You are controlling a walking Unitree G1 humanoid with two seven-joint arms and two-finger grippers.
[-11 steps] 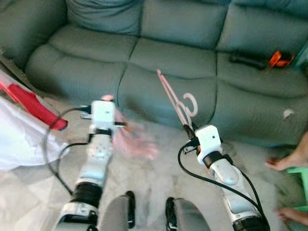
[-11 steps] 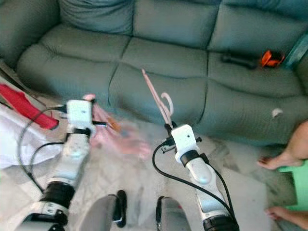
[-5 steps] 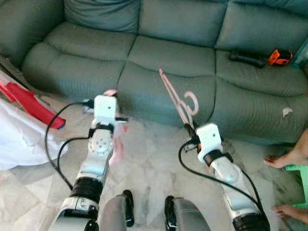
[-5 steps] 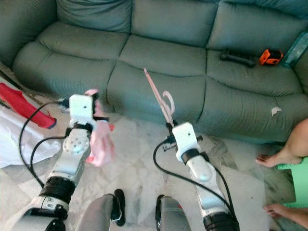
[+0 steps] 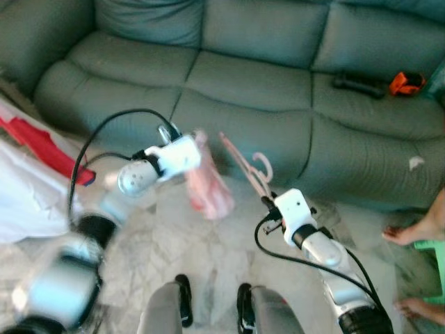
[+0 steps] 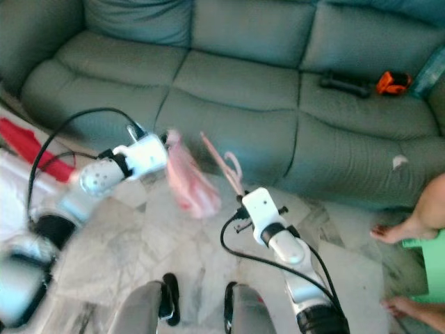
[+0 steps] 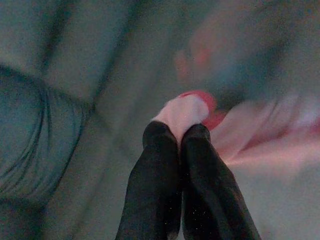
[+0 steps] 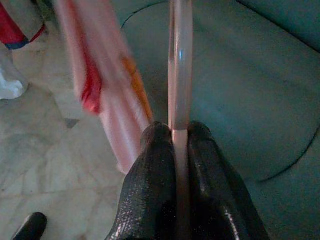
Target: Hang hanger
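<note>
Holding the pink hanger (image 5: 245, 164) by one end, your right gripper (image 8: 177, 131) has both black fingers pressed against the plastic rod, which runs straight out between them in the right wrist view. From your head cameras the hanger rises up and to the left from that gripper, its hook curling near the front edge of the green sofa (image 5: 278, 62), above the marble floor (image 5: 208, 250).

Your left gripper (image 7: 180, 131) is pinched on a bit of pink cloth (image 5: 207, 186); its two fingers sit closed together with the fabric bunched at the tips. The cloth hangs down from that gripper, just left of the hanger and close to it, and whether the two touch is too blurred to tell. Your left arm reaches in from the left and is smeared with motion blur.

On the sofa's far right seat lie a black object (image 5: 356, 83) and an orange one (image 5: 406, 83). A red cloth (image 5: 42, 142) and a white one (image 5: 24, 198) hang at the left above the floor. A person's bare feet (image 5: 417, 229) show at the right edge.
</note>
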